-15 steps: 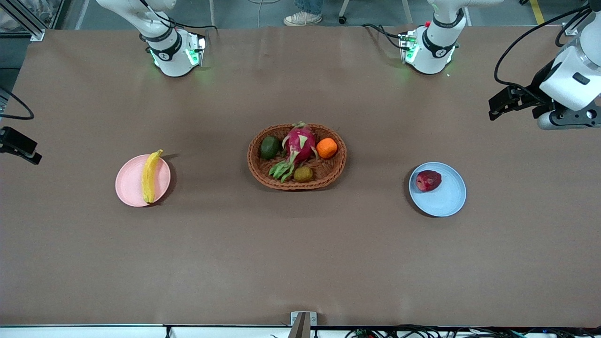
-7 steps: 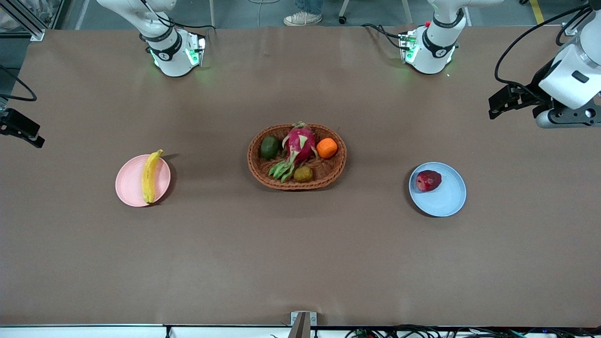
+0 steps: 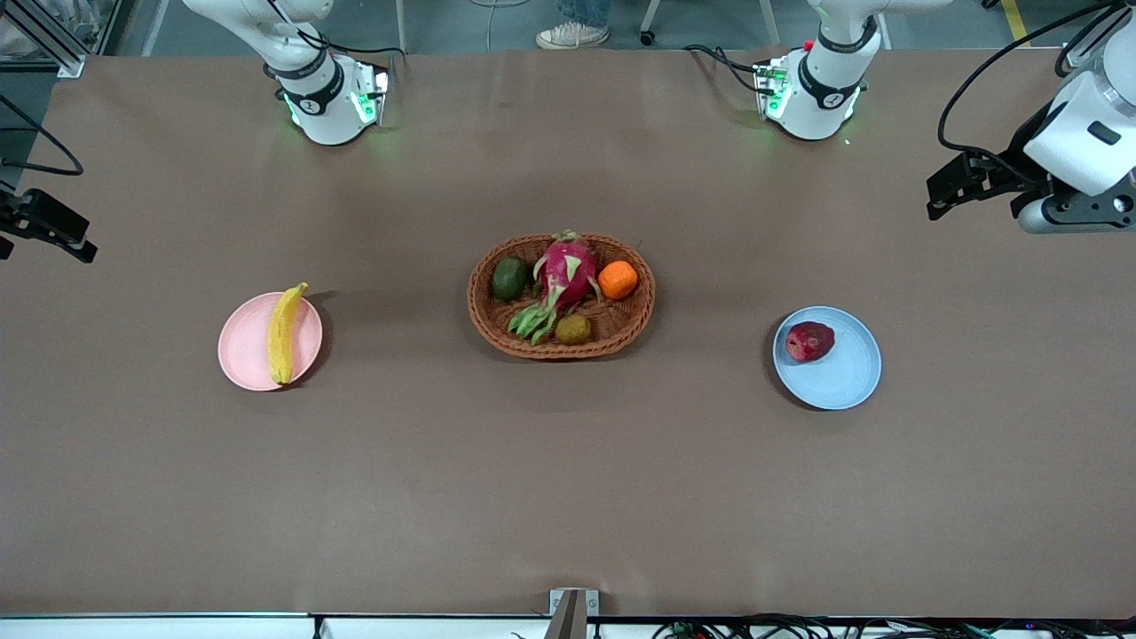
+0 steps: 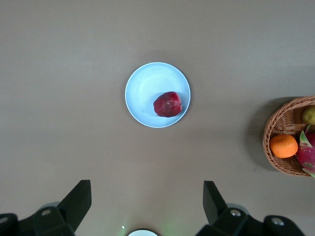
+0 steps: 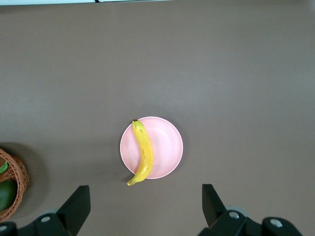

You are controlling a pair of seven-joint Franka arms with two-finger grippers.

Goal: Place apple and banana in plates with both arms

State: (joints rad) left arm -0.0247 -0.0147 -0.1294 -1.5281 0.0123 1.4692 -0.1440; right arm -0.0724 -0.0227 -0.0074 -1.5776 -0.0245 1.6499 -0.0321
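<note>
Both fruits rest on plates and both grippers are raised, empty.

Nearest you, the blue plate [image 3: 839, 373] holds the apple [image 3: 809, 342] toward the left arm's end, and the pink plate [image 3: 248, 351] carries the banana [image 3: 283, 334] (one tip overhangs the rim). Between them sits the wicker basket [image 3: 621, 333]. Farther up, you see the left gripper [image 4: 146, 201] and right gripper [image 5: 146, 204], fingers spread wide, high above the table's ends.

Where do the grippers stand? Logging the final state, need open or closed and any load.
Left gripper: open, holding nothing, over bare table.
Right gripper: open, holding nothing, over bare table.
</note>
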